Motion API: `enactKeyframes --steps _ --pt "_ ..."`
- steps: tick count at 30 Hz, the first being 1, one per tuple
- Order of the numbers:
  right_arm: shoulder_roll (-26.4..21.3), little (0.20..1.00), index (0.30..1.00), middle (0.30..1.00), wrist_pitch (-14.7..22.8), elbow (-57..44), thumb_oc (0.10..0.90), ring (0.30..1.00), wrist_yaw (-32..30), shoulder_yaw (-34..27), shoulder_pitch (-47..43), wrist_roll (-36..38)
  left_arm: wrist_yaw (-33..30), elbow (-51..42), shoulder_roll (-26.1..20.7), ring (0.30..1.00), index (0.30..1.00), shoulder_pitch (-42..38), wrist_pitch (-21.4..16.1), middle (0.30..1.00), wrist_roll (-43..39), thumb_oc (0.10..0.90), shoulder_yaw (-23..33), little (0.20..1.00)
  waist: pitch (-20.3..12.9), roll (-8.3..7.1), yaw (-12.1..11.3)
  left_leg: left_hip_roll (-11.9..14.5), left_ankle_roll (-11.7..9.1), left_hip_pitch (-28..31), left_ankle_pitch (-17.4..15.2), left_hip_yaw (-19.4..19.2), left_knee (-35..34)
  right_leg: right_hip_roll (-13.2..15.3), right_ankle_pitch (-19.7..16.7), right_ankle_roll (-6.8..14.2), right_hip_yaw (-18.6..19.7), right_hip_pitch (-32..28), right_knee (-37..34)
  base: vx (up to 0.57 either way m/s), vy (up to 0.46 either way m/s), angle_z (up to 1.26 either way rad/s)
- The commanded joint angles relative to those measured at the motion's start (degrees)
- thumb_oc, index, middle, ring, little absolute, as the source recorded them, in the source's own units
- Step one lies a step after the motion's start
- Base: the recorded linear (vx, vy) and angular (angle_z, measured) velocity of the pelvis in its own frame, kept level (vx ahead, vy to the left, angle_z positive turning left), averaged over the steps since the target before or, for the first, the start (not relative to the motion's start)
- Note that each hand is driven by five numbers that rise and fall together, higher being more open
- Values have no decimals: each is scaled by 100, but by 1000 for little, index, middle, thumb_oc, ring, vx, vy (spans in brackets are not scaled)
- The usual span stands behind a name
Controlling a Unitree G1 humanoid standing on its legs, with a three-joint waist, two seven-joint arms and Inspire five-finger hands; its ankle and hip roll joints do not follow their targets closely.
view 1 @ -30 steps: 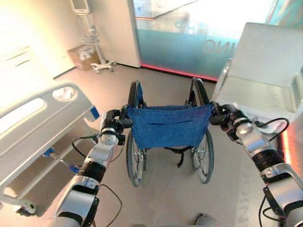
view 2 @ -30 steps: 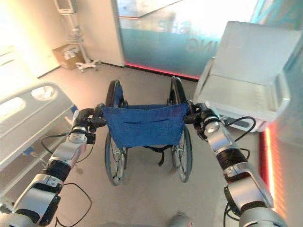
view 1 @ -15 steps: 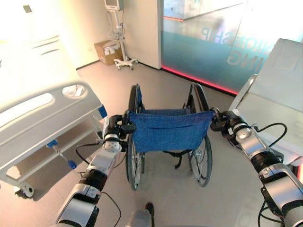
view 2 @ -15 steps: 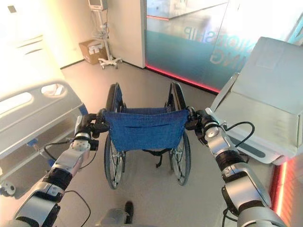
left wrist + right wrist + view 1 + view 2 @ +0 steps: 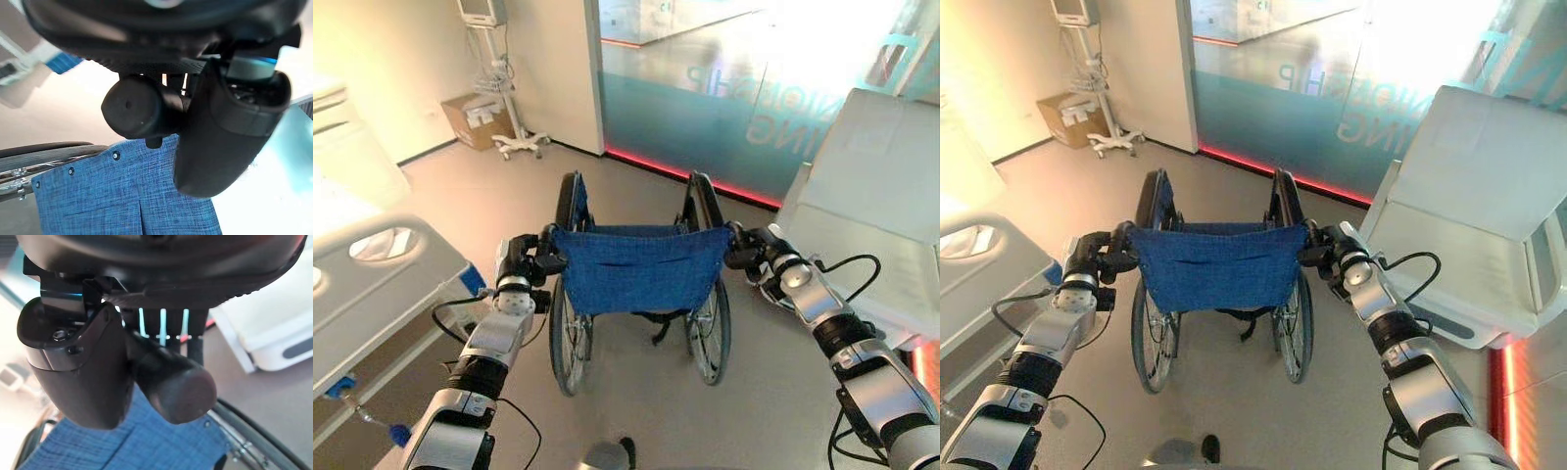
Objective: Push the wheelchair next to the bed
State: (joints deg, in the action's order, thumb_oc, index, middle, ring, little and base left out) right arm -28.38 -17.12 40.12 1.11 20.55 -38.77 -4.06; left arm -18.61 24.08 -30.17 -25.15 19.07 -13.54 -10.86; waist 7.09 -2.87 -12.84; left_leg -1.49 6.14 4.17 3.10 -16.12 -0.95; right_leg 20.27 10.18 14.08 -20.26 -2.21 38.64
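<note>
A wheelchair with a blue cloth back and black wheels stands on the floor in front of me, facing away. My left hand is shut on its left push handle, thumb curled beside the black grip. My right hand is shut on the right push handle in the same way. A white hospital bed with a side rail lies to the left of the wheelchair, a short gap away.
A second white bed or chair stands close on the right. Ahead is a frosted glass wall with a red strip at its base. A cardboard box and a wheeled stand are at the far left corner.
The view has swung and moved; the left bed now sits lower and nearer the picture's left edge. Both hands stay on the handles.
</note>
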Motion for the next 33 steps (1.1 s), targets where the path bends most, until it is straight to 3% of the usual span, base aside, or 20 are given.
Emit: enactKeyframes --steps 1,2,4,6,8,11,14,19,21,22,25,27,28,30,31,32,33 --pt "-748 300 300 300 410 -200 400 300 269 703 224 -1145 501 562 -257 300 300 729 82 300 513 400 -398 300 2 130 197 -56 -472 -391 -614 3 688 -518 -1216 -336 -507 64 -1710 382 -285 24" --pt "-757 300 300 300 372 -185 400 300 184 712 173 -1149 572 533 -250 300 300 674 48 300 603 400 -370 300 81 186 305 -21 -465 -121 -719 168 571 -181 -1860 -384 -428 554 -2452 374 -307 19" --pt "-773 300 300 300 373 -173 400 300 118 697 181 -1164 613 506 -242 300 300 639 24 300 650 400 -379 300 114 164 363 -37 -460 -31 -874 327 553 -14 -2152 -300 -232 701 -2850 351 -267 29" --pt "-837 300 300 300 315 -265 400 300 31 659 180 -1180 644 434 -219 300 300 556 -22 300 684 400 -454 300 147 102 424 -5 -475 -62 -1150 660 708 164 -2313 -212 210 863 -3458 427 -356 91" --pt "-859 300 300 300 293 -341 400 300 43 677 130 -1203 626 450 -194 300 300 532 -56 300 692 400 -475 300 160 75 431 34 -501 -121 -1258 755 877 163 -2300 -194 309 859 -3465 351 -363 78" --pt "-1020 300 300 300 314 -449 400 300 177 770 -72 -1087 585 543 -77 300 300 486 -67 300 714 400 -463 300 145 -41 406 184 -618 -341 -1442 836 1537 -22 -1815 -223 214 760 -3135 388 -392 75" --pt "-1082 300 300 300 282 -623 400 300 474 951 -230 -1024 517 569 25 300 300 646 49 300 554 400 -315 300 116 -142 416 542 -723 -295 -1519 632 1974 -145 -1362 -359 -55 811 -2631 370 -308 59" --pt "-1199 300 300 300 570 -94 400 300 606 1118 -358 -1210 482 587 306 300 300 833 2 300 567 400 -284 300 -48 -75 451 1098 -1055 68 -985 415 2397 -643 -824 -729 -520 484 -2614 401 -275 39" --pt "-1249 300 300 300 594 25 400 300 673 1140 -421 -1219 495 628 339 300 300 802 11 300 550 400 -344 300 -85 -87 456 1171 -1127 91 -856 321 2551 -723 -753 -824 -649 404 -2658 300 -208 72" --pt "-1288 300 300 300 601 200 400 300 703 1146 -463 -1258 599 702 356 300 300 755 -44 300 558 400 -421 300 -136 -98 457 1198 -1207 54 -674 214 2723 -880 -635 -967 -804 272 -2753 268 -221 38" --pt "-1383 300 300 300 523 339 400 300 715 1167 -468 -1145 694 680 366 300 300 682 -23 300 578 400 -588 300 -103 -84 400 1040 -1218 -114 -600 208 2699 -1078 -496 -1085 -979 57 -2833 272 -204 64" --pt "-1313 300 300 300 510 390 400 300 710 1174 -490 -1124 686 622 340 300 300 691 17 300 587 400 -617 300 22 -32 293 709 -1178 -308 -623 238 2281 -1228 -466 -1028 -936 -166 -2896 306 -150 42" --pt "-1168 300 300 300 484 410 400 300 639 1158 -464 -1245 610 529 377 300 300 768 4 300 576 400 -631 300 133 -24 191 648 -1202 -712 -379 45 1983 -1424 -417 -1029 -859 -564 -3203 305 -108 34" --pt "-1089 300 300 300 473 407 400 300 596 1152 -427 -1327 560 458 386 300 300 822 2 300 556 400 -648 300 180 -1 123 632 -1217 -940 -204 -17 1744 -1512 -390 -1045 -821 -737 -3353 234 -49 27" --pt "-983 300 300 300 467 425 400 300 536 1144 -385 -1425 504 376 394 300 300 884 6 300 535 400 -657 300 212 30 50 629 -1213 -1168 -12 -13 1527 -1573 -367 -1055 -756 -859 -3473 379 22 0" --pt "-869 300 300 300 480 461 400 300 495 1177 -375 -1514 456 320 391 300 300 977 -25 300 515 400 -632 300 193 124 -32 698 -1266 -1329 403 -22 857 -1660 -311 -1041 -711 -1001 -3505 377 31 -20" --pt "-859 300 300 300 494 472 400 300 489 1182 -375 -1525 447 311 390 300 300 991 -31 300 512 400 -628 300 191 130 -42 701 -1266 -1326 447 -29 783 -1662 -304 -1040 -703 -1011 -3504 407 69 -46"
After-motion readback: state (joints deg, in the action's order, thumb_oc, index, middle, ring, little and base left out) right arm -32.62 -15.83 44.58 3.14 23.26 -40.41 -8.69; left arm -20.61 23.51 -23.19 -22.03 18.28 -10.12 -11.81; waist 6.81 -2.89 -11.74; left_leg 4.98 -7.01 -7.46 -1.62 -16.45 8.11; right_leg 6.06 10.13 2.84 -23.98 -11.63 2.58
